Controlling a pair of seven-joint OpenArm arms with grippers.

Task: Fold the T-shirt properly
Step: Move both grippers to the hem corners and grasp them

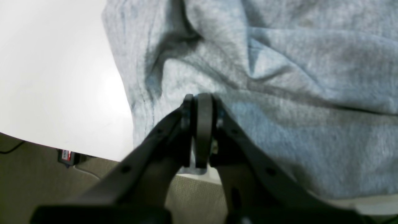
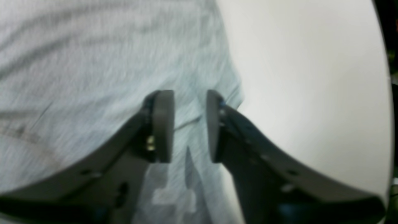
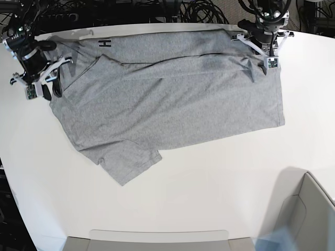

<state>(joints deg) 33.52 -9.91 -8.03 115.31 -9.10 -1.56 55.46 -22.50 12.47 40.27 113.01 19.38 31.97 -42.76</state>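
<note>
the t-shirt (image 3: 172,99) is soft heather-grey knit, spread wide across the white table (image 3: 209,193), rumpled into long shallow creases, one short sleeve (image 3: 128,162) jutting toward the near edge. a black block letter (image 3: 105,44) shows near the far edge. the left gripper (image 1: 202,102) has its dark flat pads (image 1: 203,124) pressed together, empty above the grey cloth at the shirt's far corner; the fabric bunches just beyond its tips. the right gripper (image 2: 189,124) hangs over the shirt's opposite end, its pads (image 2: 163,124) apart, the blurred grey weave lying between and below them, the cloth's edge just to its outer side. a grey bin (image 3: 309,214) stands at the table's near corner; what lies inside cannot be told.
</note>
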